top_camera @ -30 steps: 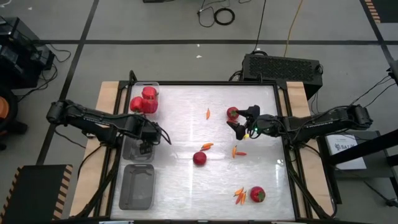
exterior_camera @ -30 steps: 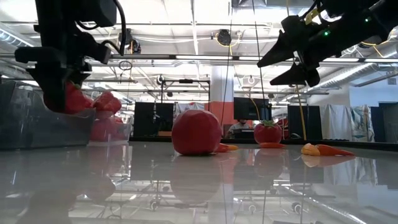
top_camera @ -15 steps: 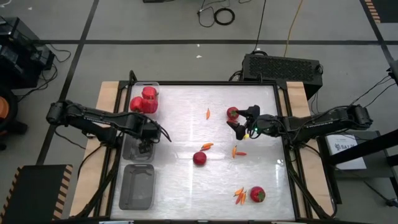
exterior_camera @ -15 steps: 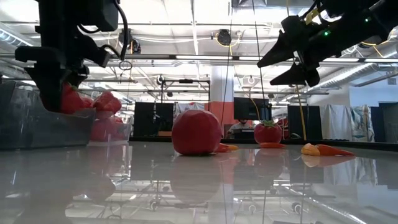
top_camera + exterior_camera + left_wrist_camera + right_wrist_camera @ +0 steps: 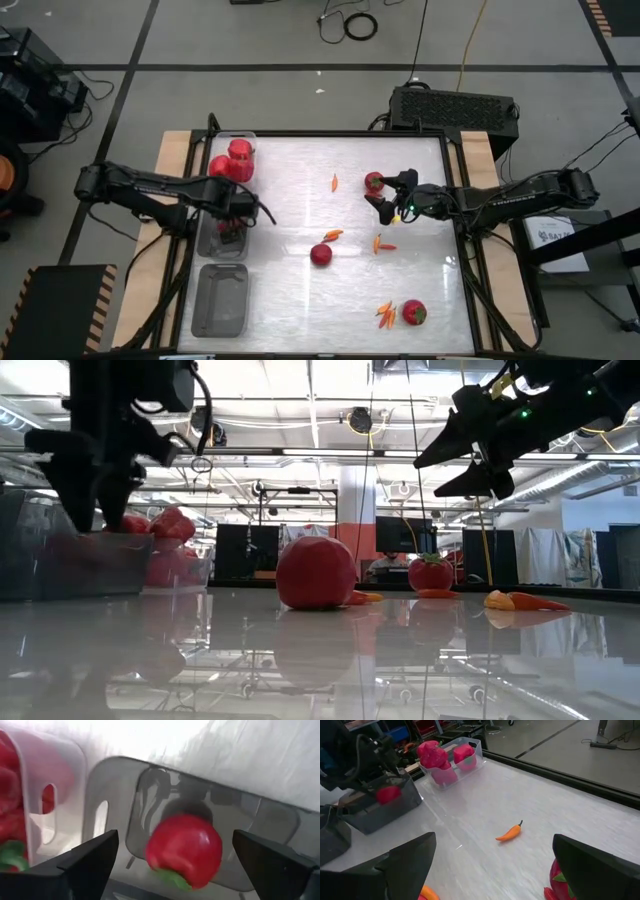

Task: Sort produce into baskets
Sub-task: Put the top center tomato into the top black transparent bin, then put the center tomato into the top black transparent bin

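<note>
**Tomato just dropped into the middle bin, left jaws wide open**

Since the frame half a sec back, the tomato (image 5: 184, 851) you had pinched in the left gripper (image 5: 232, 222) wasn't between the fingers anymore. It was lying loose inside the middle bin (image 5: 207, 243), right under the jaws, stem end pointing toward the wrist cam. The right arm hadn't budged.

Left jaws were spread wide w/ nothing in them, both fingers well clear of the tomato on either side. In the low view the gripper hung just above the bin rim.

Right gripper (image 5: 387, 199) hovered above the table, jaws open and empty afaict, just beside the stemmed tomato (image 5: 373, 182), which sat toward the far side of it. So your right arm was way nearer that one than the left. The small chili (image 5: 334, 182) lay farther left, its long axis roughly running front to back.

The far bin (image 5: 243, 143) already held red peppers (image 5: 232, 162); the near bin (image 5: 219, 300) looked to have nothing in it. Other tomatoes (image 5: 320, 255) were still out on the table (image 5: 300, 310).
</note>
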Robot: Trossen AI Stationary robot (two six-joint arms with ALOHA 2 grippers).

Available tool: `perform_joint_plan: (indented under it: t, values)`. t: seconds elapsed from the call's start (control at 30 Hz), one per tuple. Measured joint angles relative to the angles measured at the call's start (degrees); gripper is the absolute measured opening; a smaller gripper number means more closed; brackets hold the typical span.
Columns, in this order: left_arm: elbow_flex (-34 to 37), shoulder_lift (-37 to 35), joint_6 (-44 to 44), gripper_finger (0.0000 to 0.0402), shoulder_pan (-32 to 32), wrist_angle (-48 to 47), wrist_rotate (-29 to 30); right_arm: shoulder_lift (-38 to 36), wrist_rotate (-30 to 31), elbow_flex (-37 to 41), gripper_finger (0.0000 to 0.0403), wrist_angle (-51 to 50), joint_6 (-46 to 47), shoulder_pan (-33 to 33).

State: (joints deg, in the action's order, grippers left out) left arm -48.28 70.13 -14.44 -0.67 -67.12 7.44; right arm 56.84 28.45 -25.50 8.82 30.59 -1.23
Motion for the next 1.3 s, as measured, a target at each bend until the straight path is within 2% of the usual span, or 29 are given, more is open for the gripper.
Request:
perform_joint_plan:
  t: [0.17, 0.27, 0.43, 0.6, 0.73, 0.9, 1.03, 1.3]
  values:
    - [-6.52, 0.00, 1.46, 0.0398, -0.20, -1.00, -1.80, 0.00, 0.02, 0.00, 0.0393, 0.38, 0.02, 0.00]
    - [-10.15, -0.02, 2.74, 0.0397, -0.91, 2.95, -3.05, 0.00, 0.02, 0.00, 0.0393, 1.13, 0.03, 0.00]
    - [-9.96, 0.56, 9.06, 0.0397, -3.38, 22.25, -6.39, 0.00, 0.02, 0.00, 0.0393, 2.23, 0.02, 0.00]
    - [-9.17, 6.94, 14.51, 0.0397, -6.97, 39.98, -9.92, 0.00, 0.00, 0.00, 0.0393, 2.73, 0.58, 0.00]
    - [-9.19, 13.19, 19.29, 0.0397, -10.50, 48.69, -10.34, 0.00, -0.27, 0.00, 0.0393, 2.75, 2.71, 0.00]
    - [-9.19, 20.69, 20.97, 0.0397, -12.86, 58.77, -10.38, 0.00, -0.37, 0.00, 0.0393, 2.88, 3.04, 0.00]
    - [-9.17, 25.12, 22.33, 0.0397, -13.02, 62.78, -9.96, 0.00, -0.37, 0.00, 0.0393, 3.37, 2.95, 0.00]
    - [-9.17, 28.85, 23.81, 0.0397, -11.14, 63.77, -9.04, 0.00, -0.45, 0.00, 0.0393, 3.43, 2.98, 0.00]
